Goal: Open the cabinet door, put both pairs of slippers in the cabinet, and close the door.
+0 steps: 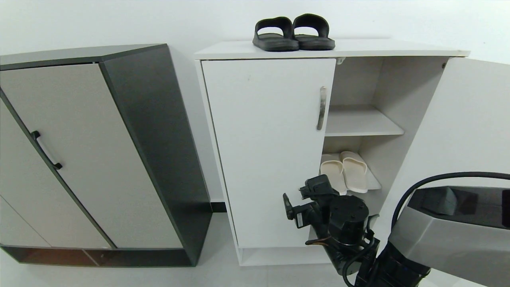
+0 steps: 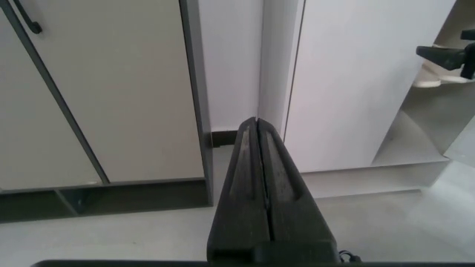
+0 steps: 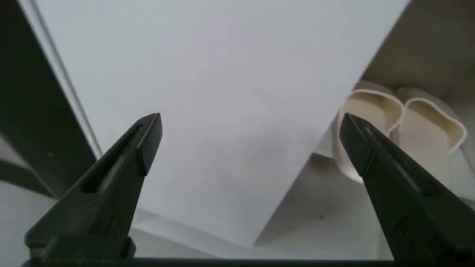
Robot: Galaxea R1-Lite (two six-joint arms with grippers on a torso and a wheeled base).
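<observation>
The right-hand door (image 1: 466,127) of the white cabinet (image 1: 342,47) is swung fully open, so that both shelves are exposed. The left-hand door (image 1: 267,151) is shut. A cream pair of slippers (image 1: 344,171) is set side by side on the lower shelf, toes inward, close to the shut door's edge. It is judged that half of the loading is done.

The black pair of slippers (image 1: 294,34) is seen on the cabinet's top, near the back wall and above the shut door. This pair is yet to be stowed.

The right claw (image 1: 303,199) is held low just before the lower shelf, its jaws spread wide with nothing between them. That fits a release just made, though this is only inferred. The upper shelf (image 1: 362,123) is left bare, presumably for the black pair.

The left claw (image 2: 257,130) is pressed closed and empty, and is aimed at the gap between the white cabinet and the dark cabinet (image 1: 151,139), out of the way of the open door.
</observation>
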